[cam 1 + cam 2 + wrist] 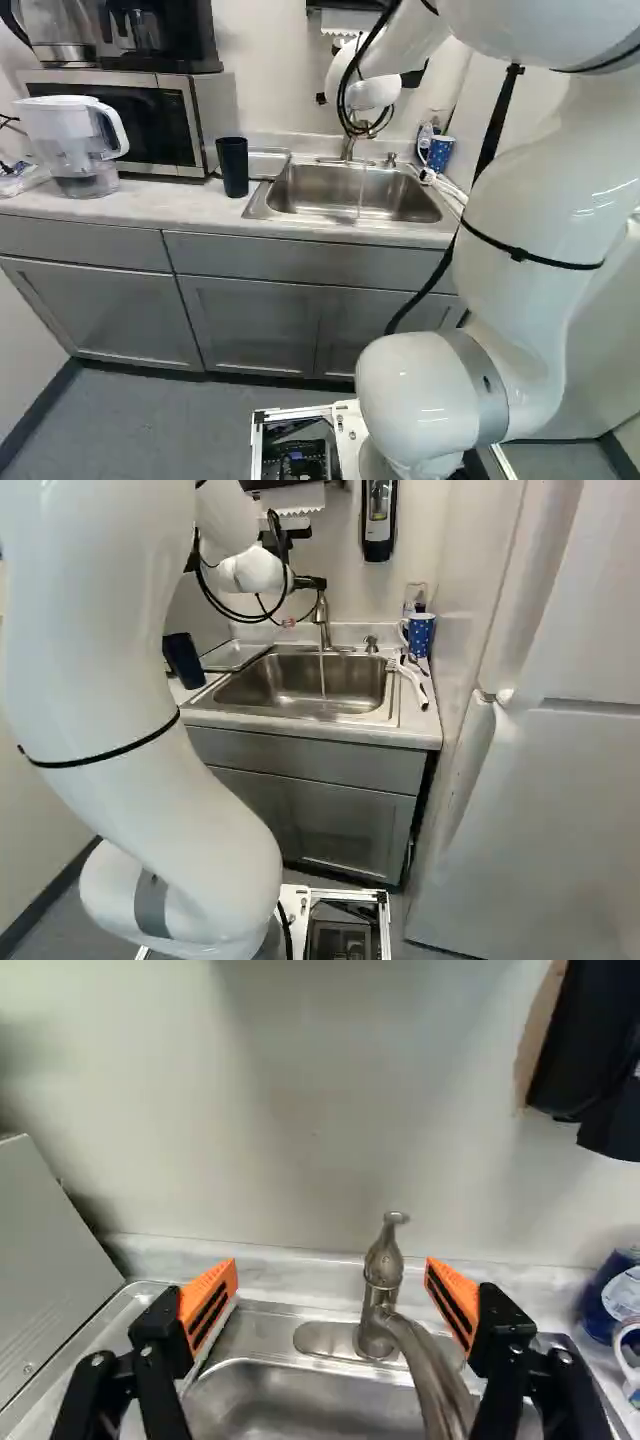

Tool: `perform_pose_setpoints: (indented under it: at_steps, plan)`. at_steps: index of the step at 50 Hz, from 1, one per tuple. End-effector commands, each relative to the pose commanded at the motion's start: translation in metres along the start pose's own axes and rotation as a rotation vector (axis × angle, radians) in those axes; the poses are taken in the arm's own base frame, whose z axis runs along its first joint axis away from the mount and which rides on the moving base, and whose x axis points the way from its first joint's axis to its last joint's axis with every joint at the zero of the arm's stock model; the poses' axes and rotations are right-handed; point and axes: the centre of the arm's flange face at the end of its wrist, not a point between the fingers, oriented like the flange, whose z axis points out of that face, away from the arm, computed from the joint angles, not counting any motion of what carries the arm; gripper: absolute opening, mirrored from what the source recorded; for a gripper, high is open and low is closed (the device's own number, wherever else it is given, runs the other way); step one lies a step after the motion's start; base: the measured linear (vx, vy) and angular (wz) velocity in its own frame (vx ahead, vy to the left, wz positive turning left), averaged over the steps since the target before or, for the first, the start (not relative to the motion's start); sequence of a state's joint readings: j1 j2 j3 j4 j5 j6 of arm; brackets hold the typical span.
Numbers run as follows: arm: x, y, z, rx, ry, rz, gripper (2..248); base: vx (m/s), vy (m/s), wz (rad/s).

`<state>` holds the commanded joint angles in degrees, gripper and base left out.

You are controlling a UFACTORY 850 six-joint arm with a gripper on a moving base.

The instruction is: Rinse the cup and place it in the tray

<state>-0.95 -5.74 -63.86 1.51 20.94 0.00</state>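
The black gripper (pixel 310 583) is by the faucet (pixel 322 620), above the back of the sink. In the wrist view, the gripper (pixel 330 1280) has its orange-padded fingers wide apart, holding nothing; the faucet's handle and neck (pixel 382 1305) show between and beyond them. A thin water stream (pixel 322 675) falls from the spout into the sink (pixel 350 195). Left of the sink, a tall black cup (pixel 233 167) stands upright on the counter. A flat metal tray (pixel 234 655) lies between it and the basin. A blue dotted mug (pixel 420 635) stands at the right back corner.
A microwave (pixel 130 120) and a clear pitcher (pixel 75 140) stand left of the black cup. A white brush (pixel 412 680) lies right of the sink. A soap dispenser (pixel 379 520) hangs on the wall. A refrigerator (pixel 550 780) rises at the right of the right base view.
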Motion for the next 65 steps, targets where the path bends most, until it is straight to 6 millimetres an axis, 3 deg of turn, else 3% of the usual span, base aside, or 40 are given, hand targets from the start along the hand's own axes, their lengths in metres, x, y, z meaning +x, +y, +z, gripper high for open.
perform_pose_setpoints:
  at_steps: [17, 36, 65]
  plan:
    - [-0.006, 0.024, -0.021, -0.043, -0.032, 0.009, 247, 0.000, 0.000, 0.000]
    - [-0.025, 0.044, -0.052, -0.076, -0.185, -0.001, 247, 0.000, 0.000, 0.000]
    - [-0.059, 0.050, -0.100, -0.085, -0.487, -0.050, 247, 0.000, 0.000, 0.000]
